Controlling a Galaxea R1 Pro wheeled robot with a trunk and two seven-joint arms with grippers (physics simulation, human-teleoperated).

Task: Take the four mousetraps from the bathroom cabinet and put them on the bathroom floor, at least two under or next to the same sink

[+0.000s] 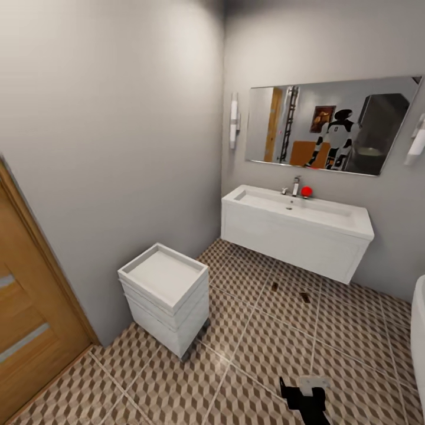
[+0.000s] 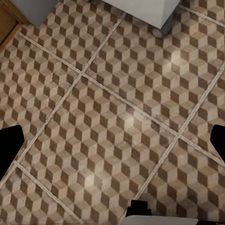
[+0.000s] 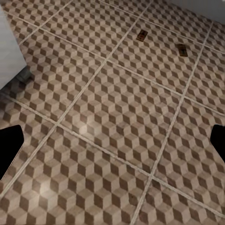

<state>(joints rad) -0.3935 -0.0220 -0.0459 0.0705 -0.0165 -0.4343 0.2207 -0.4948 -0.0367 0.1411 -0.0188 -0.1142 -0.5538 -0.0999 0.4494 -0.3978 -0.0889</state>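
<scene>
Two mousetraps (image 1: 274, 286) (image 1: 304, 297) lie flat on the cube-patterned bathroom floor (image 1: 254, 348), just in front of and partly under the bathroom sink (image 1: 295, 227). The right wrist view shows the same two mousetraps (image 3: 142, 34) (image 3: 182, 49) some way ahead of my right gripper (image 3: 112, 143), whose fingers stand wide apart with nothing between them. Low in the head view, my right gripper (image 1: 304, 396) hangs above the tiles. Bare tiles lie under my left gripper (image 2: 112, 140), which is open and empty. The cabinet is in view.
A small white cube-shaped drawer unit (image 1: 165, 295) on castors stands by the left wall, its wheel (image 2: 157, 32) near the left gripper. A wooden door (image 1: 29, 319) is at far left. A white bathtub edge (image 1: 418, 336) is at far right. A red object (image 1: 306, 191) sits by the tap (image 1: 296, 186).
</scene>
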